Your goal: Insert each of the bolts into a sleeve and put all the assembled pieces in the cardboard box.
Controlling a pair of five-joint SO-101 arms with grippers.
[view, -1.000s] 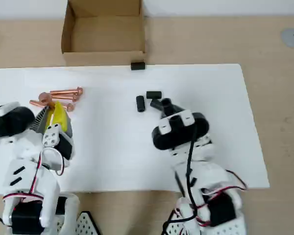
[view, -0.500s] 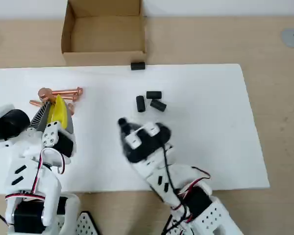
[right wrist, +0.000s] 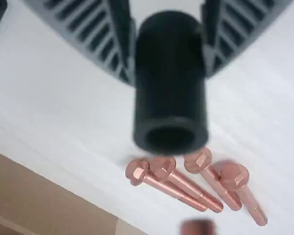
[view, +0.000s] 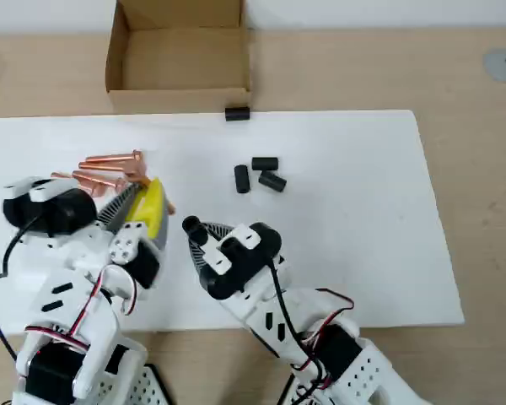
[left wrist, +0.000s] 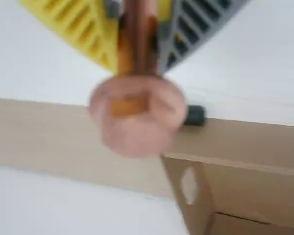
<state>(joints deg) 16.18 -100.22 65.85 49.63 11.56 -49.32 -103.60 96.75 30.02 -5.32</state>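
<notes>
Reading the high view from its left edge, we find the left gripper (view: 143, 194) low in the frame. Its yellow and grey fingers are clamped on the shank of a copper bolt (left wrist: 137, 115). We judge this grip leaves the far end free to enter a sleeve. That arm sits folded low over the white mat (view: 363, 253), its wrist turned toward the frame's centre. The loose bolts (view: 110, 171) lie just above it on the mat. The cardboard box (view: 118, 59) stands at upper left, well apart from both arms, waiting for finished pieces.

At lower centre the right gripper (view: 198, 232) reaches up and left, its grey fingers pinching a black sleeve (right wrist: 170, 98) by its sides. We take it that this leaves the bore open for the bolt. Bolt and sleeve are near each other but apart, so mating looks like the step in hand.

Further right, three spare sleeves (view: 242, 178) lie mid-mat, and a fourth sleeve (view: 237, 113) rests at the mat's top edge, just below the box's corner.
</notes>
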